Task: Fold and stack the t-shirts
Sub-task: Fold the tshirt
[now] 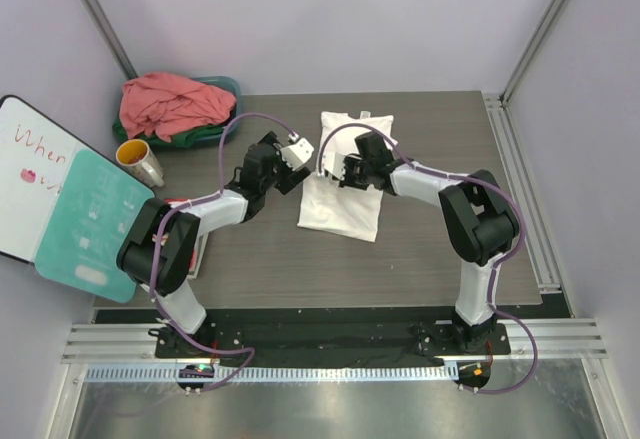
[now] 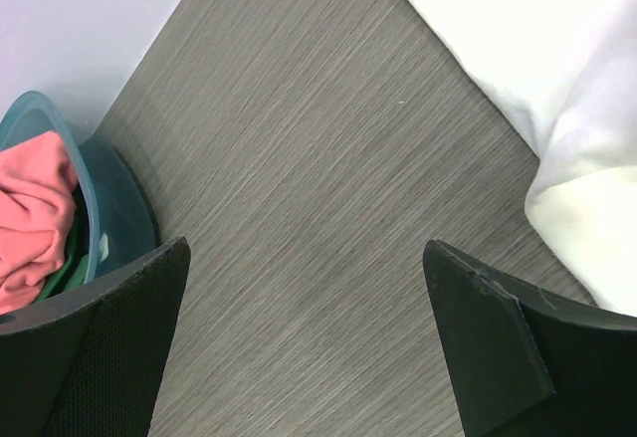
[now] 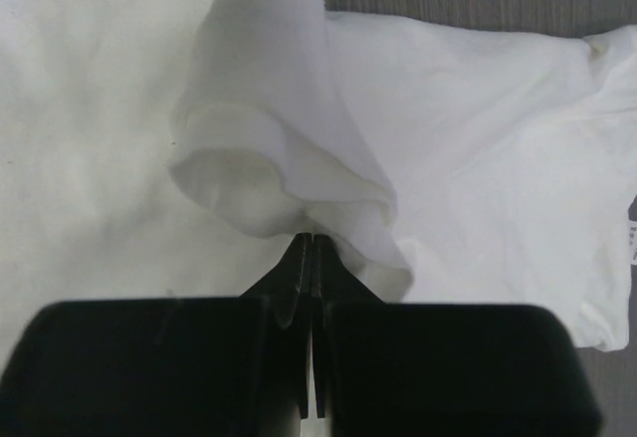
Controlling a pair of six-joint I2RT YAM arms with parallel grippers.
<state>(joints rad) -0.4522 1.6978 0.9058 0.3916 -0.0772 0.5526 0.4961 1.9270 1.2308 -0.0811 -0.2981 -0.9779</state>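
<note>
The white t-shirt lies on the table's middle, partly folded, its collar end at the far side. My right gripper is shut on a raised fold of the white t-shirt and holds that cloth bunched above the rest. My left gripper is open and empty, over bare table just left of the white t-shirt's edge. The salmon-pink t-shirt lies heaped in the teal basin at the far left, over the dark green t-shirt. Both also show in the left wrist view, pink over green.
A cup with a yellow inside stands near the basin. A whiteboard and a teal card lean at the table's left edge. Metal rails run along the right side.
</note>
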